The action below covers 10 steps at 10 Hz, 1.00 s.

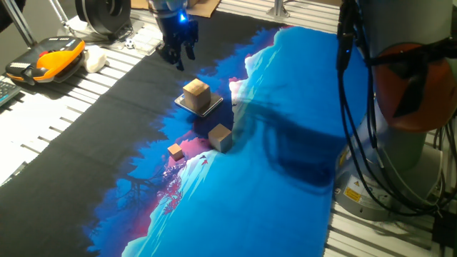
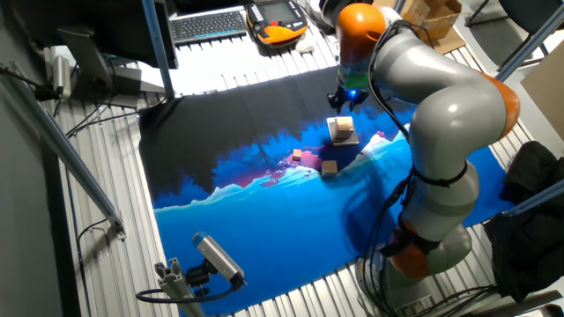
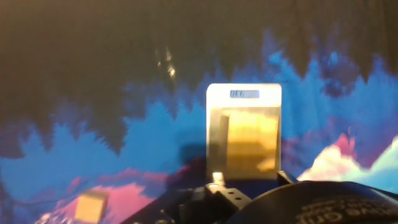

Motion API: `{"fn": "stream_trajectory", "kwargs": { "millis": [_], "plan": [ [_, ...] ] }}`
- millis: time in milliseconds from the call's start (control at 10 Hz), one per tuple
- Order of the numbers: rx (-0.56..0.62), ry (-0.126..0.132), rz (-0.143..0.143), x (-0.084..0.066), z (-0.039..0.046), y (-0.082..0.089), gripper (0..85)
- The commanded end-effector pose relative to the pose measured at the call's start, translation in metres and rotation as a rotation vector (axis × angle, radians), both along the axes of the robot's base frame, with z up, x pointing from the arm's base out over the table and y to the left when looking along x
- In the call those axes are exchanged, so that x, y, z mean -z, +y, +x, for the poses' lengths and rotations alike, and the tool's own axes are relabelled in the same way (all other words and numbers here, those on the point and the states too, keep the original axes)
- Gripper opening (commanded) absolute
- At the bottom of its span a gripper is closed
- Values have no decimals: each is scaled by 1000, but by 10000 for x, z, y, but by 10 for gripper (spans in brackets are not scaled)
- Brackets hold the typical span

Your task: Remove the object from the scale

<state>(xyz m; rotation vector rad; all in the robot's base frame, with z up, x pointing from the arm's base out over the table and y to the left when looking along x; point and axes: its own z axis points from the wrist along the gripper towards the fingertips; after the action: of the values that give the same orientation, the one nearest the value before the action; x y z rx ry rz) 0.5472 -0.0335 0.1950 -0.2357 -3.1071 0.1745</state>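
The light-tan wooden cube (image 1: 196,92) sits on the thin silvery scale (image 1: 208,108) in the middle of the cloth. My gripper (image 1: 180,56) hangs in the air behind the scale, apart from the cube, with its fingers spread and nothing between them. In the other fixed view the gripper (image 2: 342,99) is above and just behind the cube (image 2: 341,127) on the scale (image 2: 349,139). The hand view shows the scale (image 3: 217,94) with its display strip and the cube (image 3: 249,140) on it, just ahead of the hand.
A second wooden cube (image 1: 220,137) stands on the cloth in front of the scale. A small orange-tan cube (image 1: 176,150) lies to its left. An orange and black pendant (image 1: 44,61) lies at the table's far left. The arm's base (image 1: 407,93) is at the right.
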Motion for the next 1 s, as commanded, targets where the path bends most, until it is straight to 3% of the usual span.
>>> {"fn": "stream_trajectory", "kwargs": {
  "millis": [0,100,200,400,500,700,900],
  "plan": [
    [-1,-6,1,125,31,-18,680],
    [-5,-22,4,279,51,-59,680],
    [-12,-28,13,404,71,-105,850],
    [-18,-49,27,630,73,-153,850],
    [-23,-47,21,717,66,-151,850],
    [-18,-34,37,861,73,-175,850],
    [-26,-53,39,982,49,-251,850]
  ]
}}
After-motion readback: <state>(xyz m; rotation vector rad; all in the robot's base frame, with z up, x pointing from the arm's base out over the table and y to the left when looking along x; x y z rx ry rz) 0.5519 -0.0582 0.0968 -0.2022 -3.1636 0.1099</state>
